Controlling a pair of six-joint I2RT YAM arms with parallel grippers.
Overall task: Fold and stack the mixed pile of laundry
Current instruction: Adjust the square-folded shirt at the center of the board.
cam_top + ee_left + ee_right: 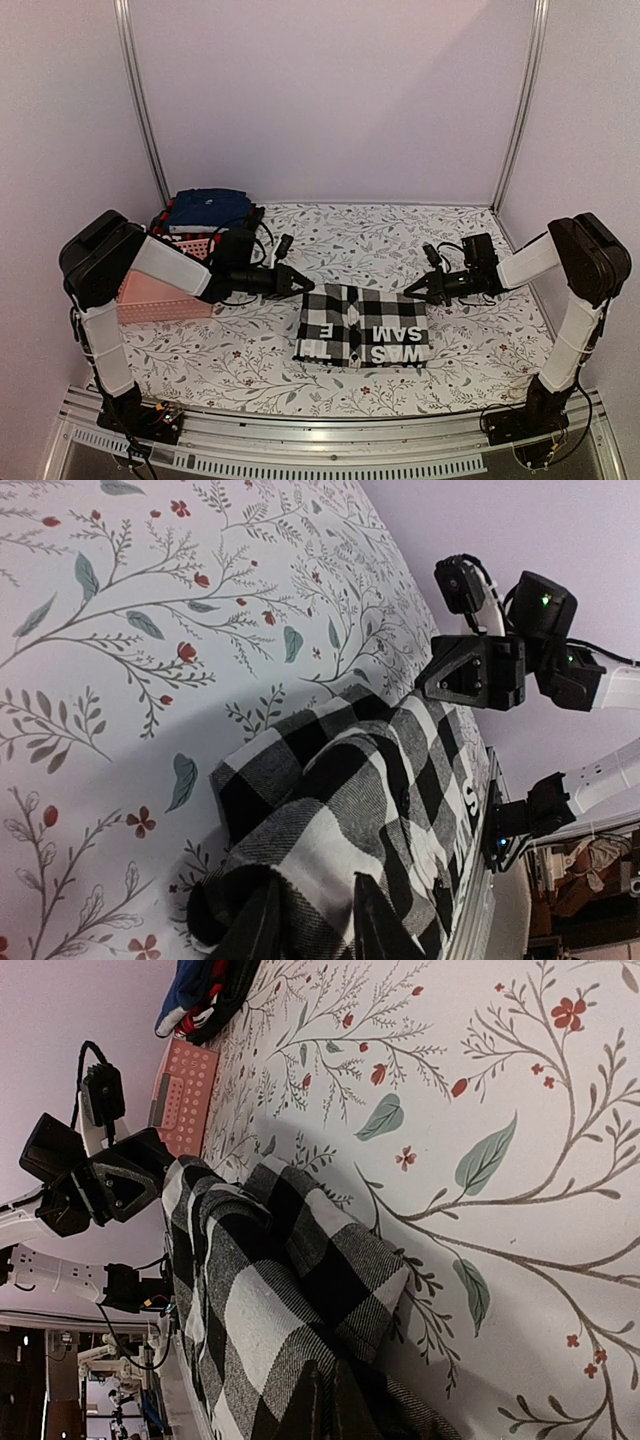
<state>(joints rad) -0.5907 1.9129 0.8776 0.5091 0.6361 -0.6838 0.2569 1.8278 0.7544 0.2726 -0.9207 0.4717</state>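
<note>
two grippers meet one folded bundle in the middle of the floral table point(480, 360). the black-and-white checked shirt point(350, 312) lies there as a flat rectangle, and its white lettering point(395, 347) shows along its 6 o'clock edge. the left gripper point(305, 287) sits at the shirt's 10 o'clock corner. in its wrist view its fingers point(378, 925) stand a little apart, gripping a bunched fold of checked cloth between them. the right gripper point(418, 290) is at the 2 o'clock corner, its fingers point(325, 1400) pressed fully together on the check; whether any cloth is pinched there cannot be told. at 10 o'clock from the shirt, well apart, sits the laundry pile point(200, 222), navy blue trousers point(208, 207) on top, with the pink basket point(160, 298) touching its 6 o'clock side.
</note>
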